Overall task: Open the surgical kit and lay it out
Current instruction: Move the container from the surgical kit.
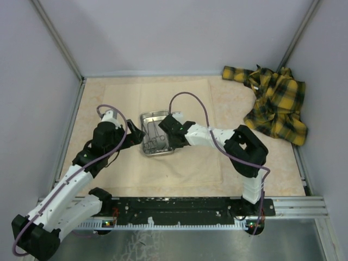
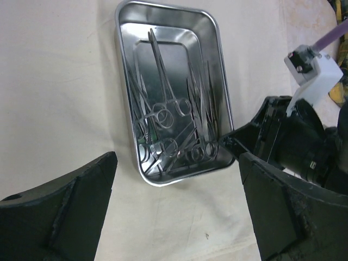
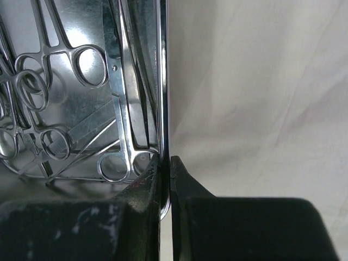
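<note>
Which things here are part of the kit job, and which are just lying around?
Job: tray, pinched at its rim by the right gripper; instruments in it; wrap under it.
Lying about: plaid cloth, far right corner.

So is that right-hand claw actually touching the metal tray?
Touching. The right wrist view shows the right gripper closed on the rim of the steel tray, one jaw inside the wall and one outside, with no gap visible.

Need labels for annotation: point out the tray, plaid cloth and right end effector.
Tray [image 2: 176,54], left wrist view, bare floor.
Plaid cloth [image 1: 277,103], top view, middle of heap.
Right end effector [image 3: 167,168], right wrist view, between fingertips shut on tray rim.
</note>
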Motion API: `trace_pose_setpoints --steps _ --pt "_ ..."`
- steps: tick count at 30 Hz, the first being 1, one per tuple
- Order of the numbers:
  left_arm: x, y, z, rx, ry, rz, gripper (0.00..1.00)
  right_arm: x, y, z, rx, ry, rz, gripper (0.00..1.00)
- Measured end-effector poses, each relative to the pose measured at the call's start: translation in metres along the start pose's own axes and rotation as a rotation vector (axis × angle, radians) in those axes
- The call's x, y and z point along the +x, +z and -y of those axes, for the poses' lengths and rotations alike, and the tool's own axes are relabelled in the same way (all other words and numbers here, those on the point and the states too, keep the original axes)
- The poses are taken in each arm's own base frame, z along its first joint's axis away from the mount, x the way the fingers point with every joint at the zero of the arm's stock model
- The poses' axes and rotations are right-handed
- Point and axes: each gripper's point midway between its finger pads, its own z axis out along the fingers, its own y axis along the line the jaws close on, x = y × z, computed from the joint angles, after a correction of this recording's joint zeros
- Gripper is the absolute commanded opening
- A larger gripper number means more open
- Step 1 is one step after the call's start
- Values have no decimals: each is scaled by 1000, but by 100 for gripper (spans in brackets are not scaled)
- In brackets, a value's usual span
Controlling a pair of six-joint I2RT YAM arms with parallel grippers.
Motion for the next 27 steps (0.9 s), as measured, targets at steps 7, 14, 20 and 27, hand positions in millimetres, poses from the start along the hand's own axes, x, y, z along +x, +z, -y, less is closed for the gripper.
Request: trace_pose_setpoints --steps 7,14,20,27 --pt "-2 -3 2 12 -2 10 99 32 -15 -12 6 45 9 0" --pt "0 -7 1 21 -2 8 99 69 -34 -17 -28 101 7 0" --pt "1 -11 1 26 -3 5 99 97 -50 -19 -69 128 -4 0" --pt "2 -13 2 33 -3 2 99 122 -64 -19 -110 169 -19 0"
